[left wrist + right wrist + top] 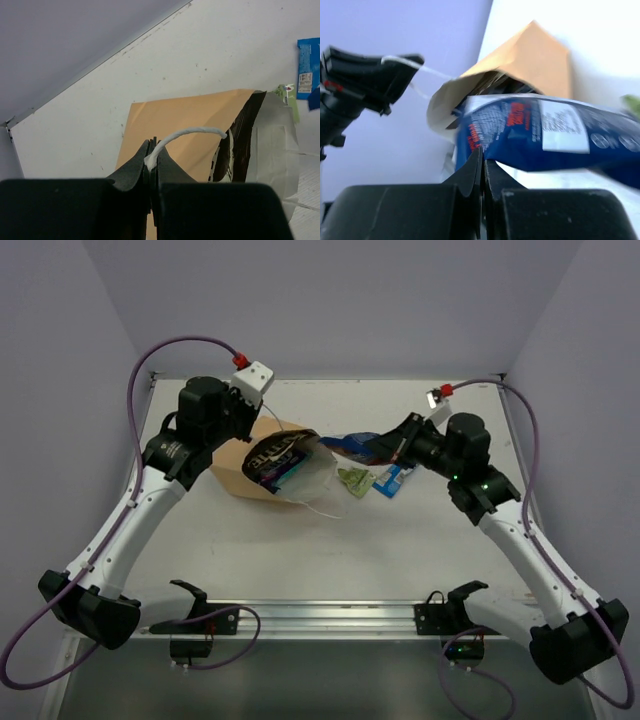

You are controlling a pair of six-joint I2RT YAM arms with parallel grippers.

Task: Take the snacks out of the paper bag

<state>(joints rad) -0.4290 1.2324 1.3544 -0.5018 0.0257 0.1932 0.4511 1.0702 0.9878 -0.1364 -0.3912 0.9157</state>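
Pinching the string handle (190, 132), the left gripper (151, 162) holds the paper bag (240, 472) at centre-left; the right gripper (482, 165) clamps a dark-blue chip bag (545, 135) just outside. We count the green wrapper (353, 481) and blue-white packet (389, 481) out, and one dark packet (275, 455) inside.

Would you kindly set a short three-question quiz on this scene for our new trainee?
1. True or false: the left tool pinches the thin white string handle of the tan kraft paper bag.
2. The right tool is shut on: A, a red can; B, a dark-blue glossy chip bag; C, nothing.
3. What shows inside the bag's mouth?
Key: 1 true; 2 B; 3 a dark glossy packet.
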